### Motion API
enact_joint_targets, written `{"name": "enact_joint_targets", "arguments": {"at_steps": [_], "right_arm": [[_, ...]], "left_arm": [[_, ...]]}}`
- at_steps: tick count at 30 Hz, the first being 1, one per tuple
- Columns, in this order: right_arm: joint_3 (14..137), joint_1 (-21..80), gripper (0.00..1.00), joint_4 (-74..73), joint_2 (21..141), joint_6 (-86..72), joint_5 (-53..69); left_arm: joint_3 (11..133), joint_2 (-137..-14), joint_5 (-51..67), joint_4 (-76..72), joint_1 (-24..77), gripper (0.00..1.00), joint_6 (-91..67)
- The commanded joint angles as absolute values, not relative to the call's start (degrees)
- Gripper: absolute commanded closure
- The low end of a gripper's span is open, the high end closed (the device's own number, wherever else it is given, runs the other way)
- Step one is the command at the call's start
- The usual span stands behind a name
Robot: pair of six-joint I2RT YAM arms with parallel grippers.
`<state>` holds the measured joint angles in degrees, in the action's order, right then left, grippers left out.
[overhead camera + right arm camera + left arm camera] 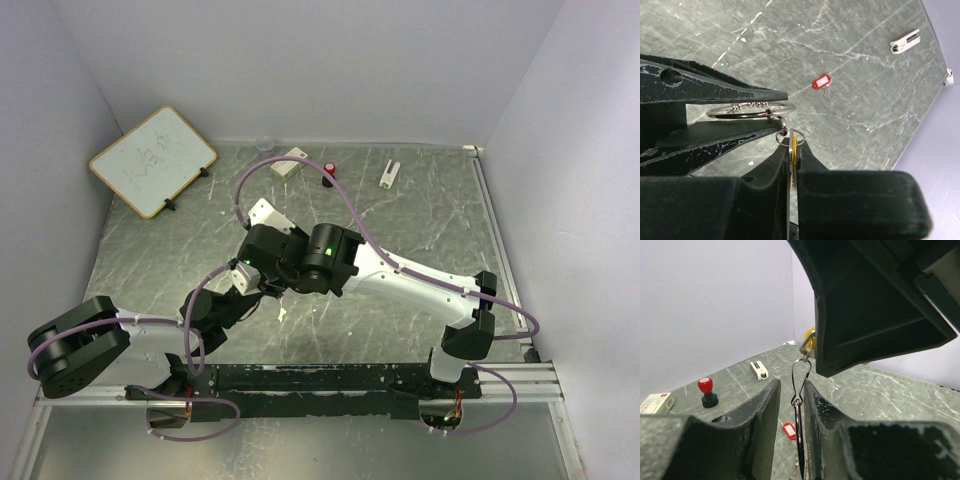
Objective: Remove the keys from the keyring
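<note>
Mid-table, the left gripper (791, 390) was closing on the keyring (748, 106), up off the surface. Right against it, the right gripper (792, 149) pinched the yellow-headed key (795, 167), joined to the ring by a small loop (783, 133). Beyond them the red-headed key (821, 81) lay loose on the table (865, 100). Farther back stood a red-topped knob (705, 390) and a whiteboard (152, 160)

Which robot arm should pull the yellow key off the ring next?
Right, probably. The right gripper is shut on the yellow key, just beside the keyring. The left gripper is closing on the keyring, so it looks better placed to hold steady.
</note>
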<state>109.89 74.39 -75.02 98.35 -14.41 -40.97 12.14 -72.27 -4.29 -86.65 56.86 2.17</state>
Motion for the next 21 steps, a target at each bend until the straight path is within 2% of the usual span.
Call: {"name": "enact_joint_targets", "arguments": {"at_steps": [1,6,12,16,21], "right_arm": [[109.3,74.7,1.00,-74.6,96.4,-14.8,-41.9],[109.0,74.7,1.00,-74.3,96.5,-14.8,-41.7],[108.9,74.7,1.00,-74.1,96.4,-14.7,-41.7],[108.8,74.7,1.00,-74.1,96.5,-14.6,-41.7],[108.8,74.7,1.00,-74.1,96.6,-14.6,-41.9]], "left_arm": [[11.8,-71.8,-4.4,-91.4,57.1,0.65,2.6],[11.7,-71.7,-4.6,-91.7,57.2,0.65,2.6],[11.6,-71.7,-3.6,-92.0,57.1,0.71,2.3],[11.3,-71.5,-3.9,-92.3,57.1,0.77,2.5],[11.5,-70.7,-4.1,-90.5,57.1,0.88,2.8]]}}
